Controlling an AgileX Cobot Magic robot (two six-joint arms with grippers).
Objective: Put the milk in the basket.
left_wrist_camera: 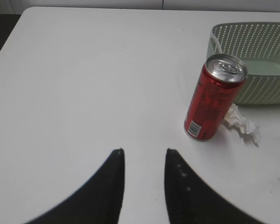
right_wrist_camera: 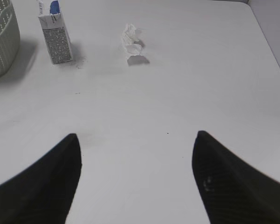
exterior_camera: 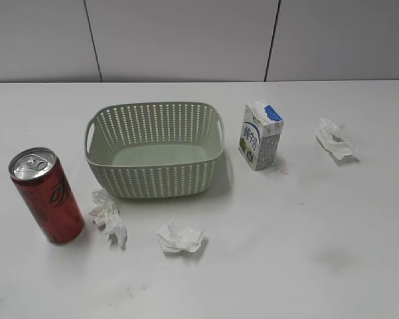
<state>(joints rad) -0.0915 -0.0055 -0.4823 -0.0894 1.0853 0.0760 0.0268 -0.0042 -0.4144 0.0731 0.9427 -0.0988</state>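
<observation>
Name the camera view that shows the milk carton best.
The exterior view: the whole milk carton stands upright, beside the basket. The right wrist view cuts off its top at the frame edge. The left wrist view misses it.

Bright, even light; soft shadows.

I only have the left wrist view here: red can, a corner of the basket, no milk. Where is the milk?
Observer: The milk stands upright just right of the basket, on the table, apart from it.
Operator: Is anything already in the basket?
Observer: No, its floor shows bare in the exterior view.
Operator: Which gripper is nearer the milk?
Observer: The right gripper; its view has the milk ahead to its left, jaws wide open and holding nothing.
Operator: Anything in the way there?
Observer: One crumpled tissue lies right of the milk, not touching it.
</observation>
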